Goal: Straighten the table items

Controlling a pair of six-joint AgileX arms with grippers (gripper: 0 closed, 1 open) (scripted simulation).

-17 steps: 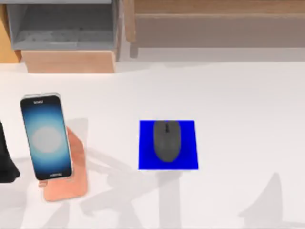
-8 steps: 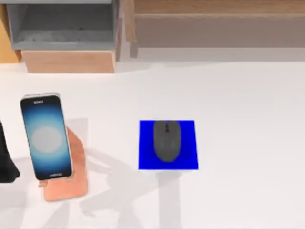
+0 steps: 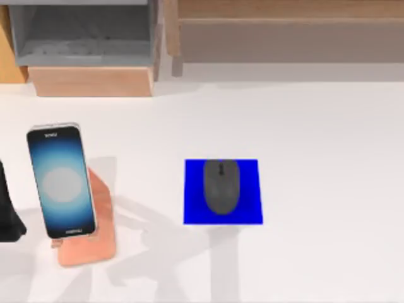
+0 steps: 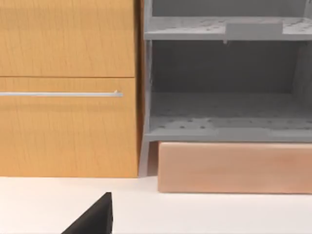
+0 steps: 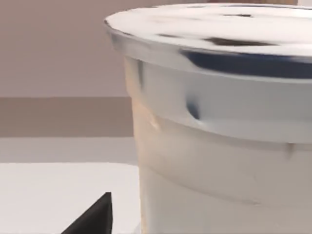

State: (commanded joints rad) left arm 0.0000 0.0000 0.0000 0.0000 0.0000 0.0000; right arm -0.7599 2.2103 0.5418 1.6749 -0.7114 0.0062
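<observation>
The dark grey oval mouse lies on the blue square pad near the middle of the white table, pointing straight away from the front edge. The smartphone with its glowing blue-white screen leans on the copper-pink stand at the left, tilted slightly off the table's lines. My left arm is parked at the table's left edge, beside the phone and apart from it. A dark tip of my left gripper faces the shelving. A dark tip of my right gripper sits close to a large white curved surface.
Wooden and grey shelving stands along the back left, with a wooden block at its foot. A long wooden unit runs along the back right. Grey arm shadows fall on the table's front between stand and pad.
The arm shadows on the table's front have shrunk, and the one at the front right is gone. Phone, mouse and left arm have not moved.
</observation>
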